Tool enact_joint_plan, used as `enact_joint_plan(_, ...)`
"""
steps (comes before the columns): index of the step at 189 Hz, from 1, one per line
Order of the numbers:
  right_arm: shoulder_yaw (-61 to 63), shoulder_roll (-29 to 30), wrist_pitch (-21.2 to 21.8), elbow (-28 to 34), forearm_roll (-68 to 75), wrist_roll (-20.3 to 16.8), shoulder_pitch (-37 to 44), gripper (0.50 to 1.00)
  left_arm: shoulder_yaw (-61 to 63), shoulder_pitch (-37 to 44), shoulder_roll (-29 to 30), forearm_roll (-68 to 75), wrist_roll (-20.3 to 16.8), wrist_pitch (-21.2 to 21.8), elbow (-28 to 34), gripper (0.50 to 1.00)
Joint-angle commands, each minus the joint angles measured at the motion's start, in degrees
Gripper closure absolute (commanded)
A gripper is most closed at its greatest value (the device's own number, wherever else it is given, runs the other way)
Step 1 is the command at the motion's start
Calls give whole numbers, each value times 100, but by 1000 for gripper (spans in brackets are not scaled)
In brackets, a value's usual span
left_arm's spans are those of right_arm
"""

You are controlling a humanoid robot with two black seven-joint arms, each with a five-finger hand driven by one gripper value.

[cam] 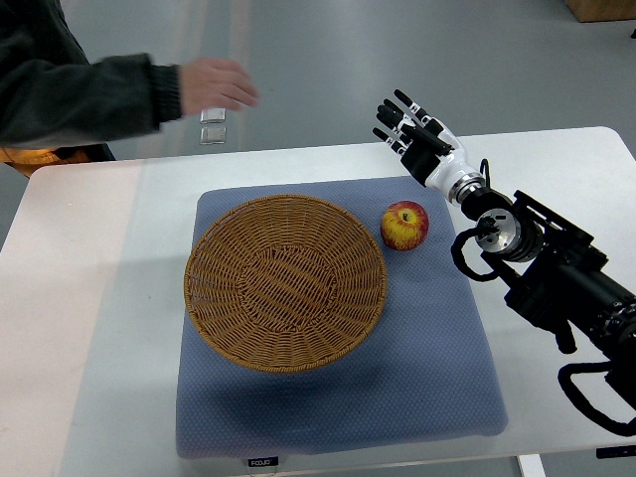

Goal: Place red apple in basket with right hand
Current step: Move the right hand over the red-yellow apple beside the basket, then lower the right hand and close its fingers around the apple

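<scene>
Red apple [404, 226] beside basket [285, 281] | right hand [415, 134] apart, fingers seemingly loose

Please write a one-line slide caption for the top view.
Open right hand above apple beside empty basket.

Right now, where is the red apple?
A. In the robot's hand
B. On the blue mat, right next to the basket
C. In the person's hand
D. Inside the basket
B. The red apple sits on the blue mat just beside the basket rim, while the right hand hovers open beyond it, holding nothing.
</scene>
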Motion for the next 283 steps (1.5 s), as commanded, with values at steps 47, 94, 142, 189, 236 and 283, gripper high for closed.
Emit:
enact_joint_plan(47,-79,-64,34,-9,-53,-40,56,576,-26,1,0,-6,9,-9,-23,500)
enact_joint_plan(94,-2065,-626,649,53,-1855,-435,1155,574,-26,1,0,-6,0,-9,-31,500)
enact_joint_plan(142,-6873,-1145,1475,835,-3473,-506,3651,574,-17,-8,0,-6,0,-9,-40,500)
enact_joint_plan(189,-7787,-1083,1457,1301,-3868,-752,4126,574,-17,-8,0,-6,9,-9,-40,500)
enact_joint_plan(236,-8007,-1066,1247,1292,-4114,-805,4046,576,-9,1,0,-6,9,-18,-40,500)
enact_joint_plan(283,-8007,-1066,895,1266,-4202,-796,3748,581,-9,1,0,-6,9,-9,-40,500)
